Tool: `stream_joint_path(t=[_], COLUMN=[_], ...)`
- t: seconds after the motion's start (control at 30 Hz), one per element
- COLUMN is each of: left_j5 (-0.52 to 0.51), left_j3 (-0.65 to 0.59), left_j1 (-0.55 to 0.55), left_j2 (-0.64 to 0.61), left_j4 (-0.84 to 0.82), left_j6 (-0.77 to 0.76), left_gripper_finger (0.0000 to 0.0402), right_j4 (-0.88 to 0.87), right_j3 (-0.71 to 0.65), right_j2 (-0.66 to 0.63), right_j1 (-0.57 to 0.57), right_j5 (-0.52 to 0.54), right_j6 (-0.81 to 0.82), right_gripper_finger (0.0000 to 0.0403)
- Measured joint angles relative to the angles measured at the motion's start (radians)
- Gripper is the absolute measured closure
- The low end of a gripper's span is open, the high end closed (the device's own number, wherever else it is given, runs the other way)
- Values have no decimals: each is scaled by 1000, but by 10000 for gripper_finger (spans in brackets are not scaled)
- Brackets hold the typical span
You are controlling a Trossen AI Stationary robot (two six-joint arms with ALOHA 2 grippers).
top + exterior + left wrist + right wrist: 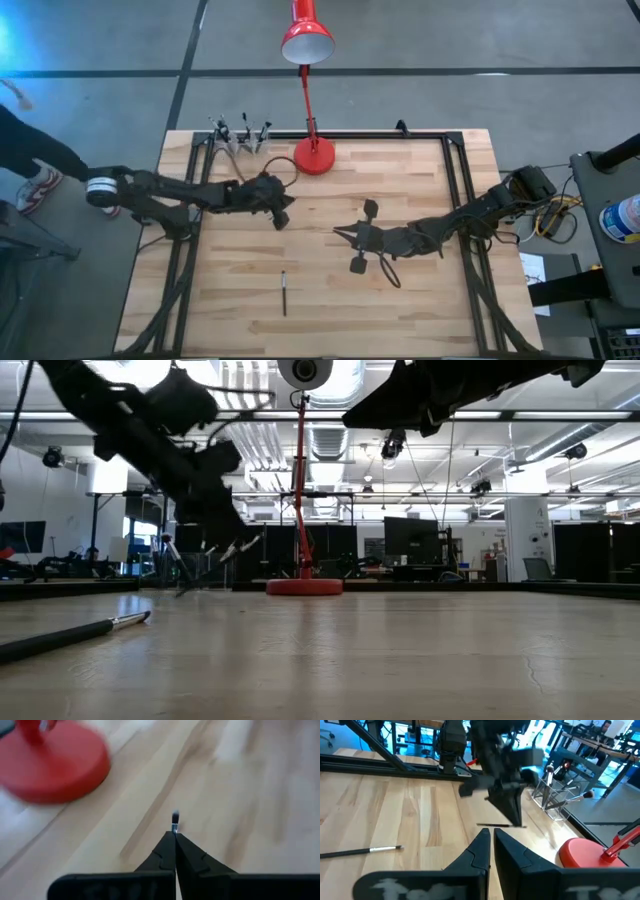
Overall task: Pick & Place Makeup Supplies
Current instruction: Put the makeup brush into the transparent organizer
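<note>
My left gripper (282, 212) hangs above the table's middle, near the red lamp base (315, 156), and is shut on a thin dark makeup brush (495, 826). My right gripper (345, 235) hovers to its right, pointing toward it, shut and touching nothing. A second dark brush with a silvery ferrule (283, 293) lies flat on the table nearer the front edge, also seen in the low view (75, 632). A clear plastic holder (240, 135) at the far left corner has several sticks standing in it. My left gripper pinches the thin brush between its two fingertips (170, 847). A short end with a silvery ferrule (175, 820) sticks out past them. The fingers come from above, slanting down, and the stick lies across them, roughly level (495, 826), lifted clear of the table.
The red desk lamp stands on its round base (55, 765) at the far middle, its stem and shade (306, 42) reaching beyond the far edge. A black frame rail (460, 190) runs round the wooden table. A person's leg and shoe (35, 185) show left of the table.
</note>
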Motion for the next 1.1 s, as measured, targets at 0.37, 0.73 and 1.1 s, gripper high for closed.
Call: stream_joint_path(t=[0.37, 0.73, 1.1], left_j5=[127, 182, 198], left_j3=[-194, -11, 211], left_j1=[-5, -17, -23], left_j2=[-77, 88, 408], left_j4=[411, 193, 111], left_j6=[-56, 5, 97], left_gripper_finger=[399, 353, 308], right_j4=[105, 114, 108], right_j3=[-39, -34, -44], right_j2=[94, 100, 91], right_j1=[-24, -44, -23], right_j5=[0, -2, -3], right_j6=[51, 50, 43], right_gripper_finger=[385, 385, 385])
